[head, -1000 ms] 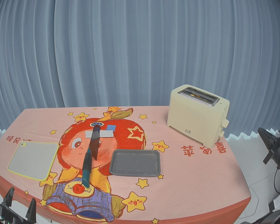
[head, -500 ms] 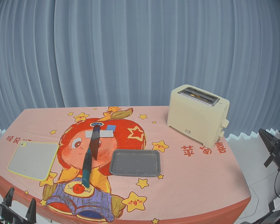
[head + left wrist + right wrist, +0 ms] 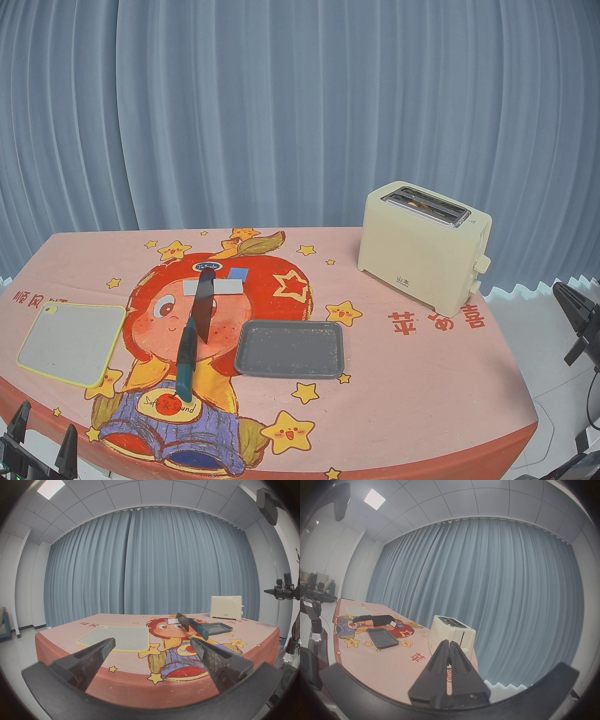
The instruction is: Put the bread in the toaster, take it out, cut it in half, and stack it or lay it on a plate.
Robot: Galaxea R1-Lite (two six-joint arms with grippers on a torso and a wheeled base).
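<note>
Presently on the desk [image 3: 406, 387], which wears a pink cloth with a cartoon print; all positions are taken from the plate.

1. Plate [image 3: 290, 349]: grey, rectangular, with a shallow rim. It lies flat around the middle of the desk and has a few pale specks on its floor.
2. Toaster [image 3: 425, 247]: cream, slots upward. It stands beyond the plate and to its right, well apart from it, with the lever end on the side away from the plate.
3. Bread [image 3: 417, 202]: down inside the toaster's top slot, so beyond and right of the plate. Only a yellow-brown edge shows between the metal guides.
4. Knife [image 3: 187, 350]: dark blade, teal handle. It is just left of the plate and apart from it, running roughly along the plate's left side with the handle toward the near edge. The blade's far end crosses the white block.
5. White block [image 3: 228, 287]: flat, beyond the plate's far left corner. A small blue tag [image 3: 237, 274] lies just beside it on the far side.
6. Cutting board [image 3: 70, 342]: pale grey with a yellow-green rim. It lies flat, well to the left of the plate, past the knife.
7. Left pincer [image 3: 153, 642]: off the desk's near edge, far left of the plate. Its fingers are spread wide with nothing between them.
8. Right pincer [image 3: 449, 644]: off the desk's right edge, well right of the plate and past the toaster. Its two fingers are pressed together, gripping nothing.
9. Curtain [image 3: 300, 112]: blue-grey and pleated, hanging behind the desk, far beyond the plate.
</note>
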